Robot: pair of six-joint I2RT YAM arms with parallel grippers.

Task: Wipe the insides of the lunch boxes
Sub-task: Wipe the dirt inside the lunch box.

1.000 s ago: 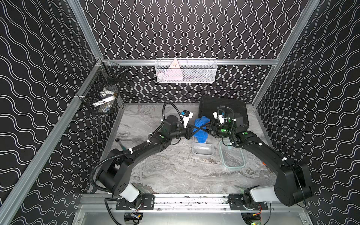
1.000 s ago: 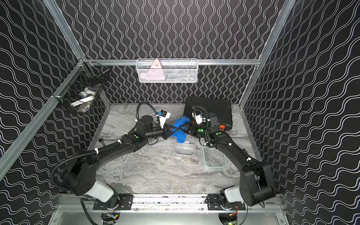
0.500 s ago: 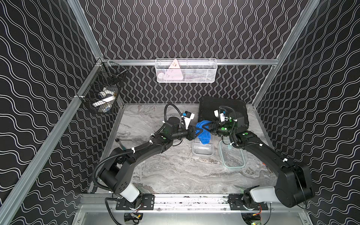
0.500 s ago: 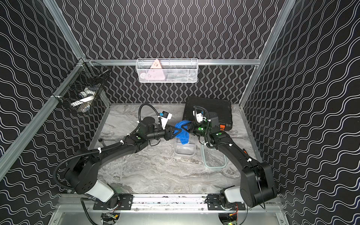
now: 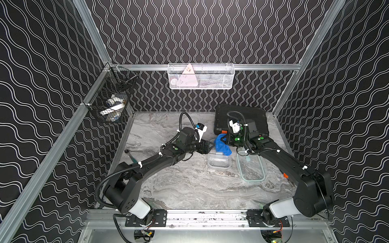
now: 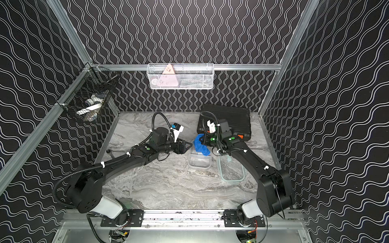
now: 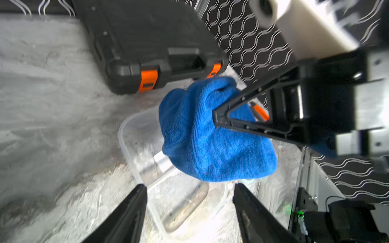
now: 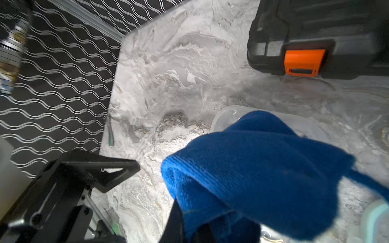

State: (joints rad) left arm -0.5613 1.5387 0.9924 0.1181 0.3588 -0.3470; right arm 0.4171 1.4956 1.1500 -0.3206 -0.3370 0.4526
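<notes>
My right gripper (image 7: 220, 118) was closed on a crumpled blue microfibre cloth (image 7: 200, 143), which hung over the far end of the clear rounded-rectangular plastic lunch box (image 5: 219, 163). My left gripper (image 7: 188, 189) stood open just left of it, holding nothing. The box sat mid-table on grey marble table (image 5: 189, 185), with its flat green-rimmed lid (image 5: 250, 170) just to the right and a black ribbed case (image 5: 256, 114) farther back.

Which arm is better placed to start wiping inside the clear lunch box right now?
Right. The right claw is shut on the blue cloth, which hangs just above the open lunch box. The left claw stands open and empty, so it has nothing to wipe with.
</notes>
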